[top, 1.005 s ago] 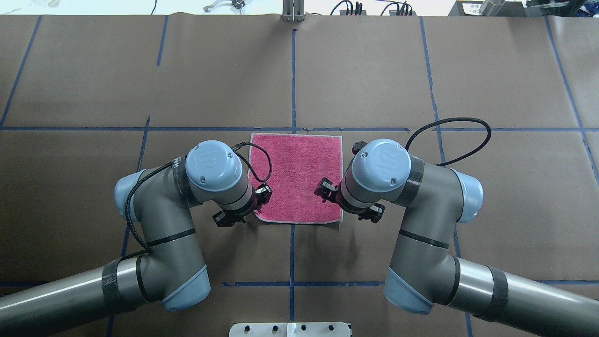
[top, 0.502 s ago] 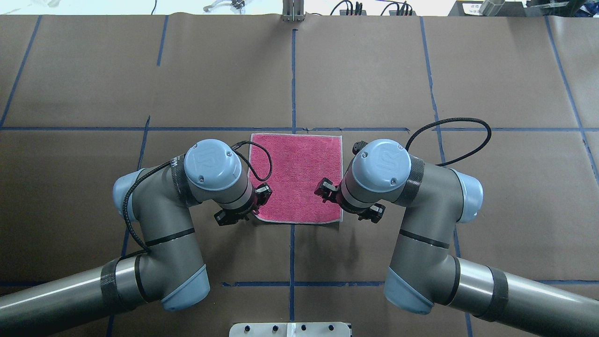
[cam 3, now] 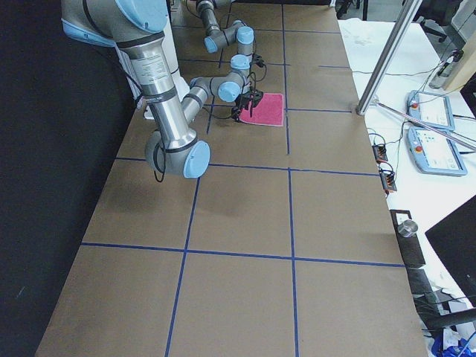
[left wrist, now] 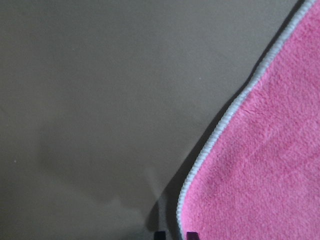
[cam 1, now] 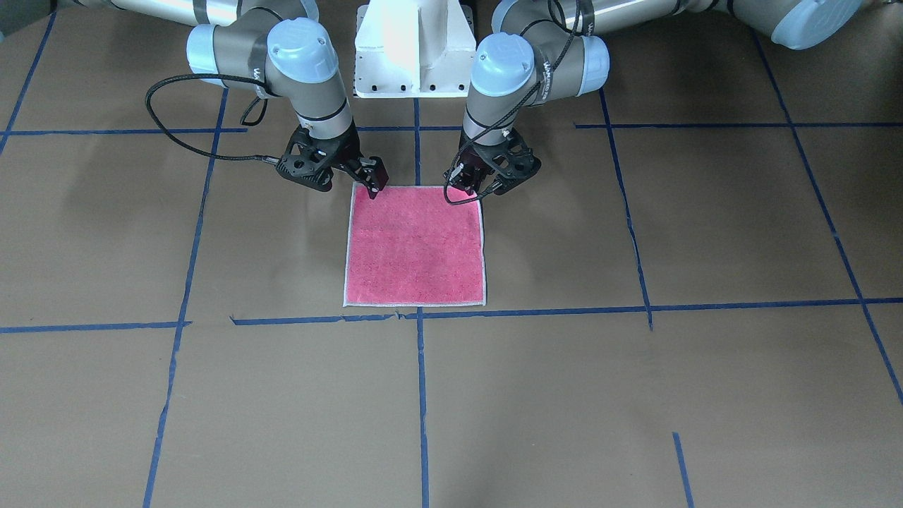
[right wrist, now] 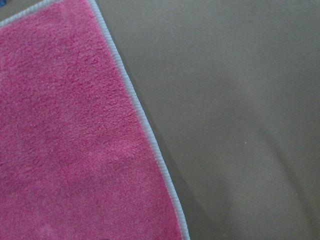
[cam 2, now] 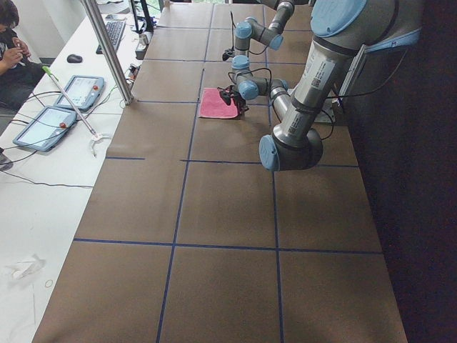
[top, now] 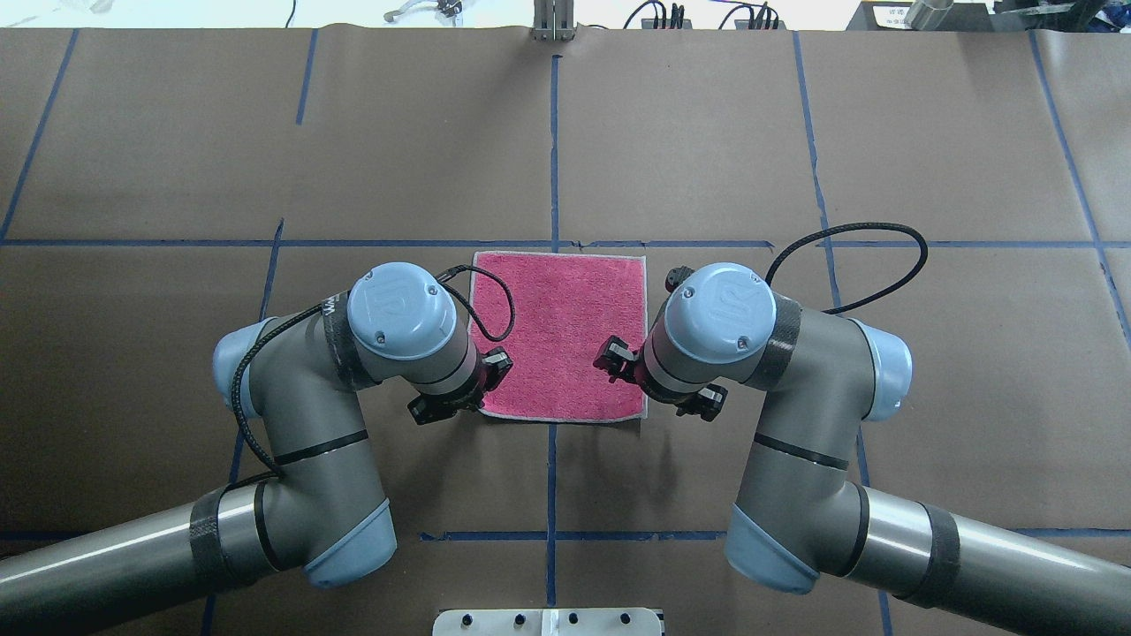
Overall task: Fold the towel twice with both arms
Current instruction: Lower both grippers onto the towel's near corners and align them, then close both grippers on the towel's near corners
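Note:
The towel [top: 561,336] lies flat on the brown table, pink face up, with its whitish edge showing all round. Both grippers are down at its two corners nearest the robot. My left gripper [cam 1: 469,189] is at the corner on the robot's left. In the left wrist view its fingertips [left wrist: 190,235] stand close together astride the white hem of the towel [left wrist: 260,175]. At the other near corner, my right gripper [cam 1: 374,189] hovers just above the cloth. The right wrist view shows only the towel [right wrist: 70,140] and bare table, no fingertips, so I cannot tell its state.
The white pedestal [cam 1: 415,49] stands just behind the towel, between the arms. Blue tape lines cross the brown paper [top: 707,132]. A side table with tablets [cam 2: 78,89] and a metal post [cam 2: 107,50] runs along the far edge, where a person [cam 2: 11,43] sits.
My left gripper has closed further over the towel's near corner. The right arm and the towel look unchanged.

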Available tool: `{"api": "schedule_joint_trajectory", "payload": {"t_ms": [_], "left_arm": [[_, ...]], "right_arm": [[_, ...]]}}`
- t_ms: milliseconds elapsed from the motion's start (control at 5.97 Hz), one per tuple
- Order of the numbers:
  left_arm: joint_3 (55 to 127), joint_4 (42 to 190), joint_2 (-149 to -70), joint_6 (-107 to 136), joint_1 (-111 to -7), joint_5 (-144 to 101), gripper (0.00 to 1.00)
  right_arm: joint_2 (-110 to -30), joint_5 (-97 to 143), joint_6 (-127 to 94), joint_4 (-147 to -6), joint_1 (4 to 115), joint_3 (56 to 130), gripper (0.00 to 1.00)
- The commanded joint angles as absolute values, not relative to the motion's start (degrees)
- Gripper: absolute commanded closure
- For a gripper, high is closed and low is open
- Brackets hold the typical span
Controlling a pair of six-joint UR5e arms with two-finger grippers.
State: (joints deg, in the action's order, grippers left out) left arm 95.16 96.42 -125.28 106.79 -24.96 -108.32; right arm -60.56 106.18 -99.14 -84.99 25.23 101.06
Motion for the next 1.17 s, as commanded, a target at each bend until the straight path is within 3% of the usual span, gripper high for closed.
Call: {"api": "schedule_joint_trajectory", "payload": {"t_ms": [0,837,1005], "left_arm": [[95.2,96.4,-125.3,106.8,-25.0,-108.1,0.93],[95.1,96.4,-125.5,106.8,-25.0,-107.7,0.93],[95.0,96.4,-125.5,106.8,-25.0,-107.7,0.93]], "right_arm": [[-60.9,106.2,-99.2,-85.0,24.8,100.8,0.0],[-61.3,105.9,-102.1,-77.4,22.4,95.7,0.01],[-61.1,106.0,-102.4,-77.3,22.4,96.2,0.07]]}}
